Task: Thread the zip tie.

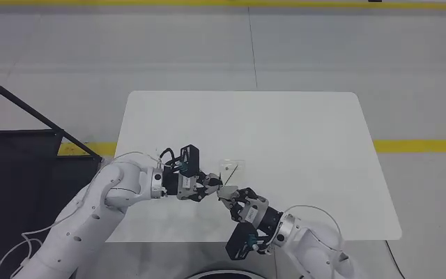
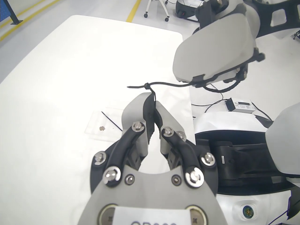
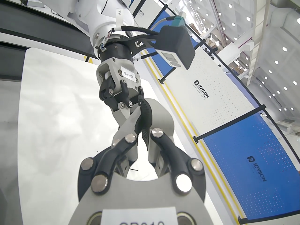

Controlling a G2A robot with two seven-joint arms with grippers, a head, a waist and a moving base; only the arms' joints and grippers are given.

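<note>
Right gripper point(image 1: 224, 195) sits on the robot's side of the clear pouch point(image 1: 232, 167), near it and above the table point(image 1: 313, 139). In its own wrist view the right gripper point(image 3: 144, 113) has both fingers pressed together, black pads meeting with no gap. From the left wrist view, its fingertip end point(image 2: 187, 80) takes in one end of the zip tie point(image 2: 164, 84), so it looks clamped on the strap.

Left gripper point(image 1: 211, 183) is also on the robot's side of the pouch, just beside it, tip to tip with the right gripper. The left gripper point(image 2: 152, 99) is fully closed, pads pinching the black strap, which rises out of them to the tie's head. The zip tie is held in the air between the two grippers, clear of the table and nearer the robot than the pouch. The strap runs level through the head, with a short tip sticking out the far side.

Past them the pouch point(image 2: 103, 124) lies flat on the table, with a thin black strip point(image 2: 111, 123) and a small brown speck point(image 2: 102, 128) in it. The white table stretches on beyond the pouch.
</note>
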